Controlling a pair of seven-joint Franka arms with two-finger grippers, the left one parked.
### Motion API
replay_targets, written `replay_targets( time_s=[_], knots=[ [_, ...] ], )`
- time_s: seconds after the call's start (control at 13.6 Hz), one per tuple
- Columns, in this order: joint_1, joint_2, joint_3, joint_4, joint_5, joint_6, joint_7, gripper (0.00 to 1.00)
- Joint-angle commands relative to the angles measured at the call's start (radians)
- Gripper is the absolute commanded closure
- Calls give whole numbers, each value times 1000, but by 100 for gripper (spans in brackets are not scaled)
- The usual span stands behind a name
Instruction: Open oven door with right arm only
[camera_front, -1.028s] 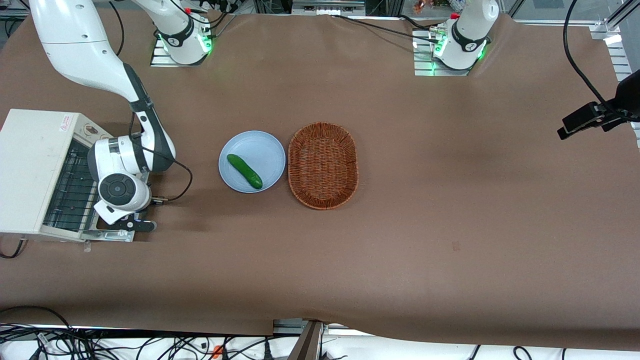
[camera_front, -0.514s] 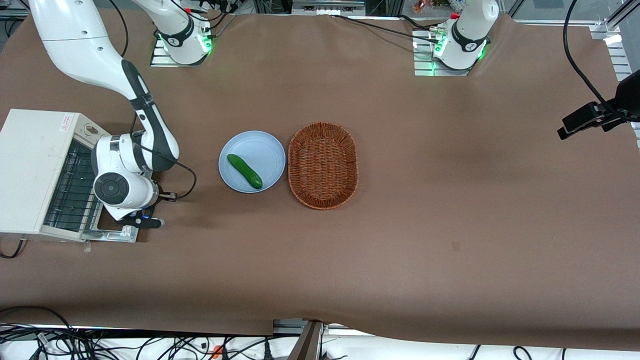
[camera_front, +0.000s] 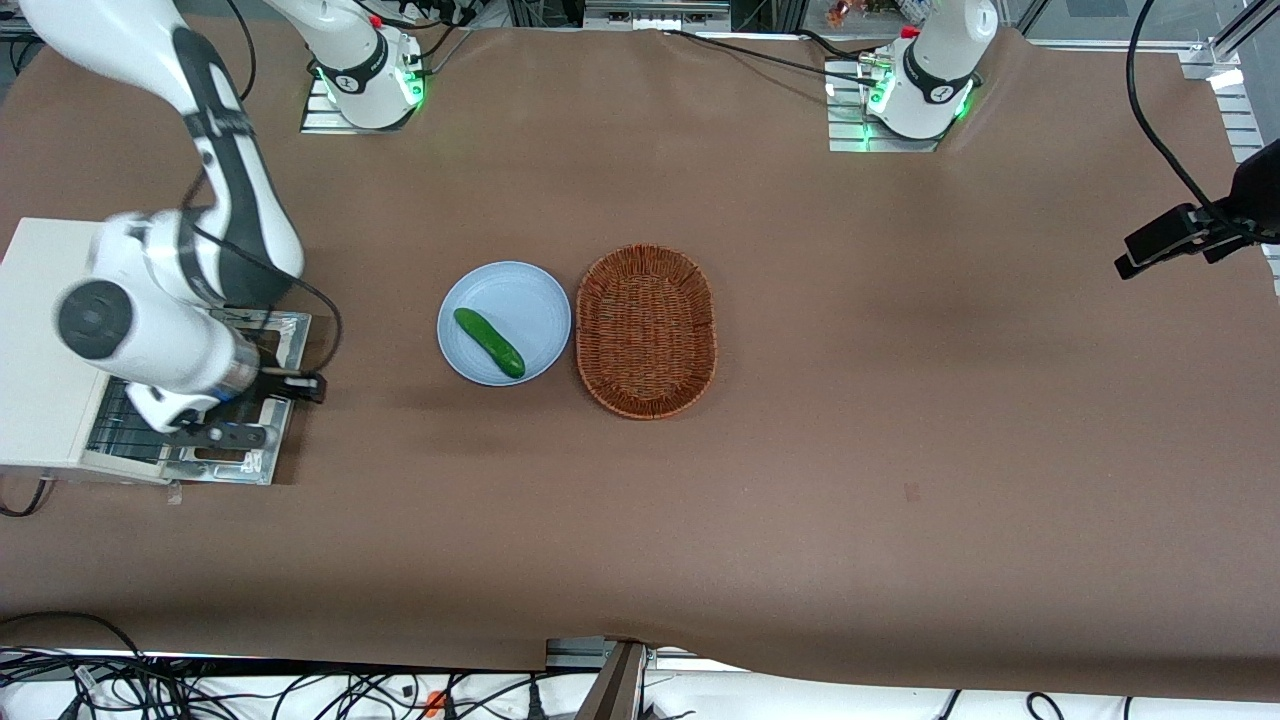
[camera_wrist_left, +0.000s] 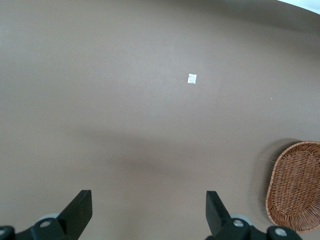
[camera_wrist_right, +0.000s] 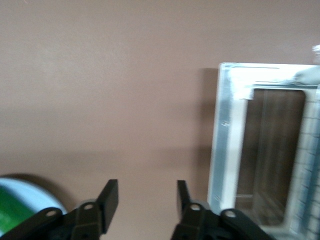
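The oven door (camera_front: 262, 400) lies folded flat on the brown bench (camera_front: 800, 480) in front of the cream toaster oven (camera_front: 45, 350), its long axis running toward and away from the front camera. Above it, the right arm's pincer (camera_wrist_right: 146, 199) hangs parted, holding nothing.

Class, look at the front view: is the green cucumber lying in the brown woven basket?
No. The green cucumber lies on the round pale-blue plate, beside the empty brown woven basket.
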Motion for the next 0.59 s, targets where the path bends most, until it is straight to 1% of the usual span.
replay_targets(
  time_s=[0.0, 0.22, 0.29, 0.37, 0.44, 0.51],
  knots=[
    [-4, -135, -9, 41, 21, -186, -25, 0],
    [-9, -175, -35, 203, 24, -419, -32, 0],
    [-12, -186, -40, 223, 24, -517, -31, 0],
    [-16, -194, -47, 224, 25, -582, -28, 0],
    [-38, -226, -52, 219, 33, -572, -28, 0],
    [-76, -266, -32, 189, 42, -541, -28, 0]
  ],
)
